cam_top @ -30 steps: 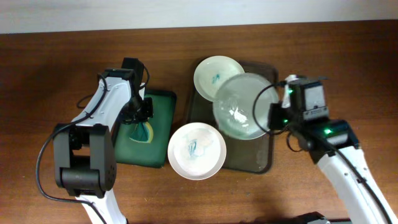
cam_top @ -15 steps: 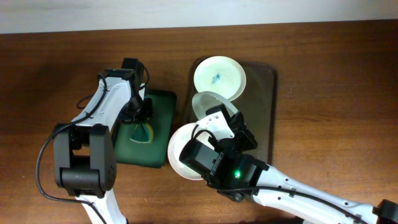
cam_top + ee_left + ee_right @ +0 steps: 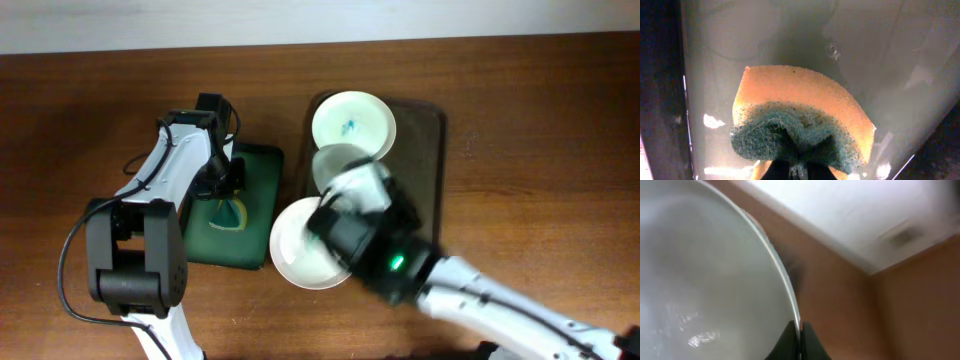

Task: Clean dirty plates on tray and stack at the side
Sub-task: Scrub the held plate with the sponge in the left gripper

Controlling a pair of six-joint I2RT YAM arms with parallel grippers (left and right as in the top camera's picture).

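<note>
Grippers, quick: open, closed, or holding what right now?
Left gripper: closed on the sponge.
Right gripper: closed on the rim of a white plate.

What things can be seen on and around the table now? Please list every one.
plates: three, white; one with a teal smear at the brown tray's far end, one at its near left corner, partly past the edge, one tilted in the right tool.
brown tray: one, dark brown, middle of the table.
green tray: one, glossy green, left of the brown tray.
sponge: one, orange with a green scrub side, over the green tray.
table: one, brown wood.
left tool: one, dark, shut on the sponge.
right tool: one, dark, shut on a plate's rim.
</note>
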